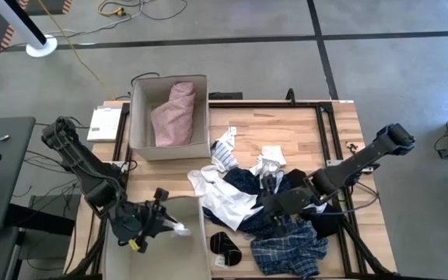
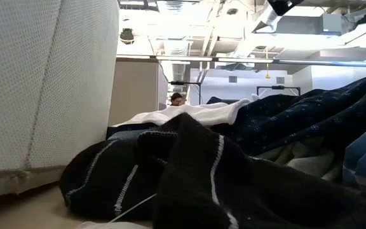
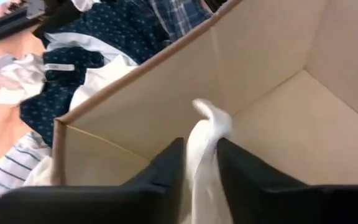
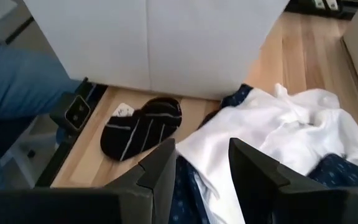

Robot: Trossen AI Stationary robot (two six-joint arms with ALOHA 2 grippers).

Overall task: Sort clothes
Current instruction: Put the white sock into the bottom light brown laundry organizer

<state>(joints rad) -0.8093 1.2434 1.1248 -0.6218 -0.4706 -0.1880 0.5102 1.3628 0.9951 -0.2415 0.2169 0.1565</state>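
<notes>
We see the left gripper [image 1: 164, 222] over the near tan cardboard box [image 1: 201, 233] at the table's front left, its fingers [image 3: 166, 171] narrowly parted with a small white cloth [image 3: 207, 134] between them; whether the cloth is clamped or already loose we cannot tell. The cloth hangs inside the box, close to the wall that faces the pile.

The right gripper [image 1: 274, 204] is held well above the heap of clothes, its fingers [image 4: 253, 168] standing partly apart above a white shirt [image 4: 278, 130] and a navy dotted garment [image 4: 334, 171]; we cannot tell whether it grips either.

The heap fills the table's middle and front right: a blue-white striped piece [image 1: 224, 152] nearest the far box, a crumpled white piece [image 1: 271, 162], the navy dotted cloth, and a blue plaid garment [image 1: 290, 253] at the front edge. A pair of dark striped socks [image 1: 225, 247] lies just beside the near box's wall, between box and plaid. In the low view these socks [image 2: 189, 178] block most of the sight line.

The far tan cardboard box [image 1: 138, 117] holds a pink garment [image 1: 173, 115] and stands touching the table's back left edge. Bare light wooden tabletop [image 1: 286, 124] lies open behind the heap, along the back right
</notes>
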